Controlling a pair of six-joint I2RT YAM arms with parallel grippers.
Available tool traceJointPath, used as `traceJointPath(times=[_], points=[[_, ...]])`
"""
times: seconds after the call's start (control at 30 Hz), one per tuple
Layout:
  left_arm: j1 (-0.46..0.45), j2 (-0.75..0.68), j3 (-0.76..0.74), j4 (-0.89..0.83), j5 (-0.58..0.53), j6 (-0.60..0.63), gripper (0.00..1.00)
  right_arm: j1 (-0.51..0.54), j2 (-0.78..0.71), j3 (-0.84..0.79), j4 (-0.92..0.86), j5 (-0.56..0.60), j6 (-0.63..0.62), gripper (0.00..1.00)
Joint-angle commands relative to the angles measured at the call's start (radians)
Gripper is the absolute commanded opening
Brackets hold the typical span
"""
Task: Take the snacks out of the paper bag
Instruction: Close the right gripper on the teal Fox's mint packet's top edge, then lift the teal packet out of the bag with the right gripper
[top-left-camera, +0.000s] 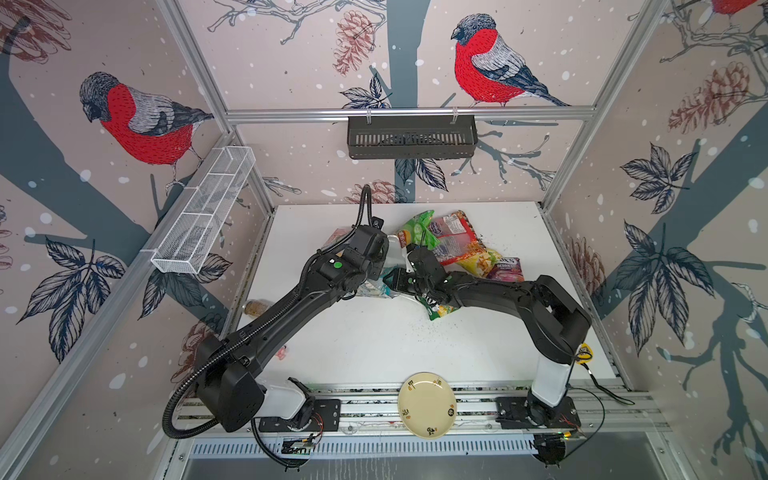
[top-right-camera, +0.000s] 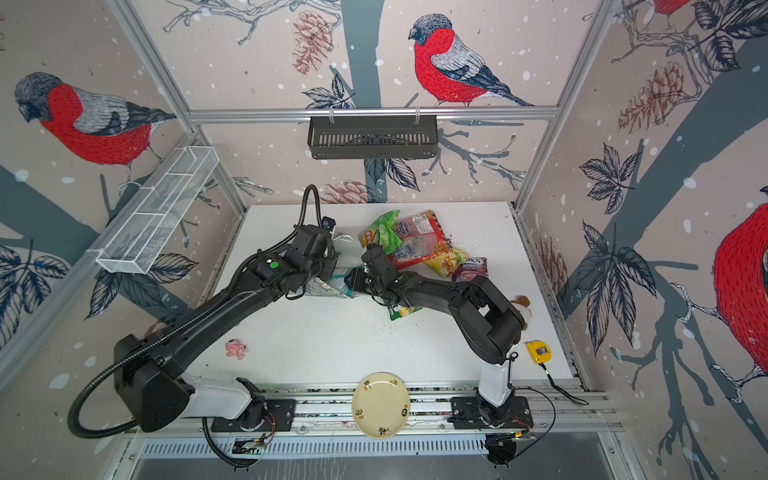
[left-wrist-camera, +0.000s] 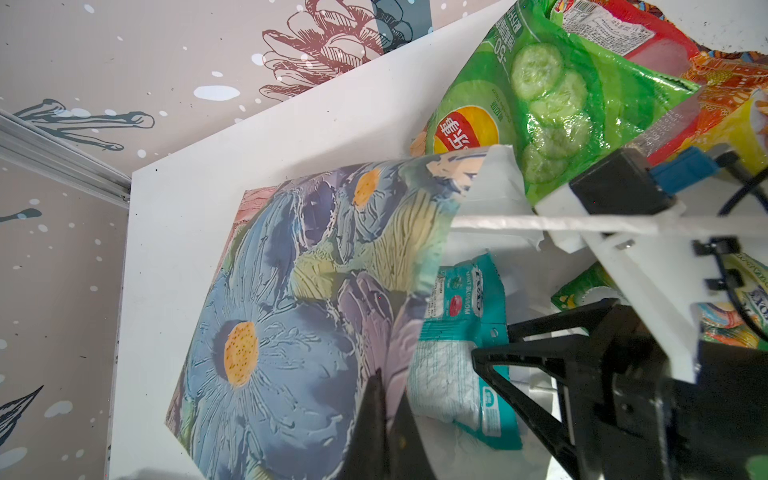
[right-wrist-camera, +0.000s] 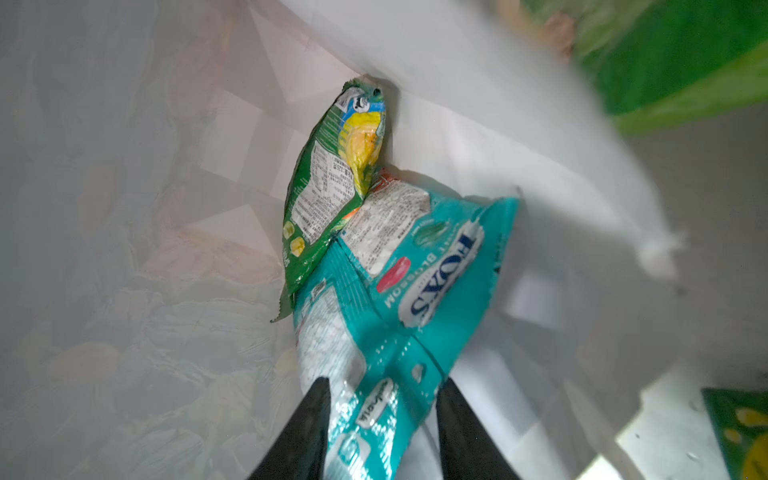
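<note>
A cream round plate (top-left-camera: 427, 405) lies across the near edge of the white desk (top-left-camera: 374, 345). At the right edge lies a yellow tape measure (top-right-camera: 539, 352), with a brown-white plush toy (top-right-camera: 521, 306) beyond it. A small pink figure (top-right-camera: 236, 349) lies on the left.

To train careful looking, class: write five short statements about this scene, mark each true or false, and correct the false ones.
1. The teal plastic snack packet lies between the right gripper's fingers. True.
2. The cream round plate stands by the back wall. False: it sits on the near rail.
3. A green plastic packet lies inside the floral paper bag, behind the teal one. True.
4. The purple plastic packet is in the bag. False: it lies out on the table beside the yellow plastic packet.
5. The left gripper hangs open. False: it is shut on the bag's wall.
</note>
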Motion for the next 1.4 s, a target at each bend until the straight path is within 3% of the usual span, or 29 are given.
traceJointPath(times=[0.0, 0.27, 0.6, 1.1, 1.37], points=[[-0.001, -0.007, 0.006, 0.028, 0.023, 0.003, 0.00, 0.003, 0.020, 0.019, 0.032, -0.010, 0.016, 0.46], [0.000, -0.009, 0.003, 0.035, 0.050, 0.005, 0.00, 0.002, 0.072, 0.060, 0.024, 0.006, 0.031, 0.44], [-0.001, -0.016, 0.011, 0.019, 0.028, 0.009, 0.00, -0.004, 0.051, 0.043, 0.040, 0.003, 0.007, 0.01], [0.001, 0.028, 0.112, -0.078, 0.015, -0.024, 0.00, -0.038, -0.200, 0.004, -0.039, 0.049, -0.132, 0.00], [0.027, 0.063, 0.163, -0.131, 0.086, -0.035, 0.00, -0.072, -0.281, 0.014, -0.079, -0.034, -0.221, 0.00]])
